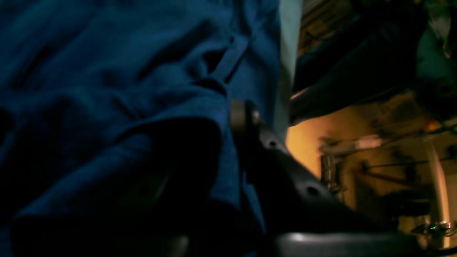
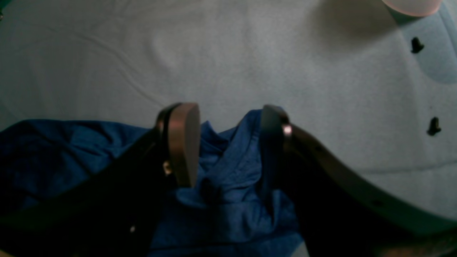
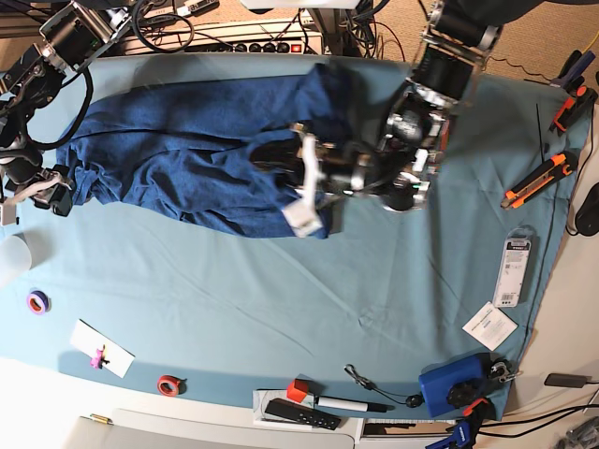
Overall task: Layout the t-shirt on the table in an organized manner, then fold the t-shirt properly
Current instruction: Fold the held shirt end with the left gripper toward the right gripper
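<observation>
The dark navy t-shirt (image 3: pixel 187 159) lies rumpled across the far left half of the teal table (image 3: pixel 281 299). My left gripper (image 3: pixel 304 192) is at the shirt's near right corner. In the left wrist view, blue fabric (image 1: pixel 125 89) is draped over the gripper and only one fingertip (image 1: pixel 240 116) shows; it is shut on the t-shirt. My right gripper (image 3: pixel 51 192) sits at the shirt's left end. Its fingers (image 2: pixel 184 142) stand part open, straddling a bunched fold of the t-shirt (image 2: pixel 228 171) on the table (image 2: pixel 250 53).
An orange box cutter (image 3: pixel 538 178), clamps (image 3: pixel 571 94), a packet (image 3: pixel 515 267) and a white card (image 3: pixel 491 325) lie along the right. A blue pouch (image 3: pixel 454 383), a remote (image 3: pixel 299 412), tape rolls (image 3: pixel 168 383) and a pale cup (image 3: pixel 11 257) line the near and left edges.
</observation>
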Robot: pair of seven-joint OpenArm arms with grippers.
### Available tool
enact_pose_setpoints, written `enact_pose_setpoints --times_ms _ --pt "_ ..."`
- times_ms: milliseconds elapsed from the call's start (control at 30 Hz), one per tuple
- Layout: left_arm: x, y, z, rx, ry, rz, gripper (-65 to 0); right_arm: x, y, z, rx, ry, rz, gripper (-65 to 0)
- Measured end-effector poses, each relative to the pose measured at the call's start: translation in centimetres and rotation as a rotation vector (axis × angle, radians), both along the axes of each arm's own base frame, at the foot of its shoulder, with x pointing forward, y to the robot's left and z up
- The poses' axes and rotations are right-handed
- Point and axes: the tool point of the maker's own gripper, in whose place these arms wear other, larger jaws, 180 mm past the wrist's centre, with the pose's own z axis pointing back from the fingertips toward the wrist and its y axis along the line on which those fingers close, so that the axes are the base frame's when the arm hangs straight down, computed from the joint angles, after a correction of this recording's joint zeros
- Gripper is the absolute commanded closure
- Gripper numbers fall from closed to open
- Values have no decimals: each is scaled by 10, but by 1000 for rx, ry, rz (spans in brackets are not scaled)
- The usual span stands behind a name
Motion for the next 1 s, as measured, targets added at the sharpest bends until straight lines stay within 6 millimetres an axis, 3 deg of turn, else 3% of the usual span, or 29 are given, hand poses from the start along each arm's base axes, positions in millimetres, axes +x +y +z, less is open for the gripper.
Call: enact_pose_setpoints --times_ms 133,167,267,300,667,1000 --pt "-3 -14 -14 87 -26 4 0 0 0 0 0 -1 0 -279" --pt "-3 -17 -15 99 -34 5 -37 0 0 0 0 0 0 -279" --pt "-6 -26 -15 108 -62 -8 -241 0 0 0 0 -1 0 -279" --pt "-6 -29 -13 100 -69 -9 -267 0 0 0 0 -1 0 -279" --pt "-23 -69 -12 191 -228 -134 -271 0 0 0 2 -3 1 -279" --pt "-24 -89 -8 353 -542 -368 -270 1 2 0 6 -3 2 -279"
